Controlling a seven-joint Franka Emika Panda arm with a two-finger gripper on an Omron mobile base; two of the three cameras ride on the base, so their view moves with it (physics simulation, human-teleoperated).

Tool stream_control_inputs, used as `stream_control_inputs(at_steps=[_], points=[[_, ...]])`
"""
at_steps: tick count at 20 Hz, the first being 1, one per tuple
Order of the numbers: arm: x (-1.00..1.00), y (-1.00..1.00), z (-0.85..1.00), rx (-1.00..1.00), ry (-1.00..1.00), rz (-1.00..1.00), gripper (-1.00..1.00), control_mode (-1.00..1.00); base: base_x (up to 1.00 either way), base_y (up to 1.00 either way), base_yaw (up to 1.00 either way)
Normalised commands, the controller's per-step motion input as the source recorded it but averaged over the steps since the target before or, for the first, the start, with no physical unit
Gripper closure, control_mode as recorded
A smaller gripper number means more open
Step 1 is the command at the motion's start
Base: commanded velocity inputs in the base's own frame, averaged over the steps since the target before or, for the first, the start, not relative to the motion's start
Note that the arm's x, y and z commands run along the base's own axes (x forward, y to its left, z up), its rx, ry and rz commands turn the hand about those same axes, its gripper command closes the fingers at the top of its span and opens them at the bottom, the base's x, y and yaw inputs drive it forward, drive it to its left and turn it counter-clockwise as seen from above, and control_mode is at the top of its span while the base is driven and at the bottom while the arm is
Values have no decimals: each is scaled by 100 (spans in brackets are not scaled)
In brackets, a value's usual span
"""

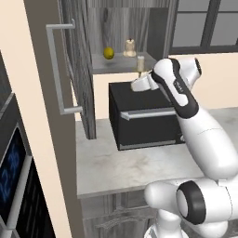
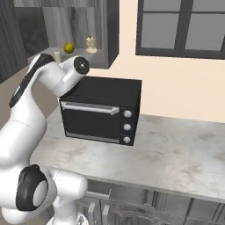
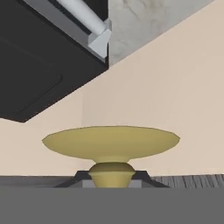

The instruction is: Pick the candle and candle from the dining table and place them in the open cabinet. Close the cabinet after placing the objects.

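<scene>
Now gripping the gold stem of the thin candle with the gripper, pinched nearly shut, nothing else in it. Held upright, wax end up, right at the front right edge of the shelf in the open cabinet, above the black oven. Already on the shelf: squat candle near the back, yellow ball to its left. Probably next: lift higher to clear the shelf's edge, then go in onto bare shelf, upright, then let go. Door swung wide on the left, not yet closed. No words to read anywhere; blue digits low left, too blurry to read
</scene>
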Motion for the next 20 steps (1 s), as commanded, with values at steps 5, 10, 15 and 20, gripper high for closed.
stream_control_inputs(at_steps=[5,10,15,20], points=[[11,0,38,-4,0,-5,100,-100,0,0,0],[11,0,28,-2,-1,-3,100,-100,0,0,0],[3,0,8,0,-10,-1,100,-100,0,0,0],[0,0,0,0,-24,0,100,-100,0,0,0]])
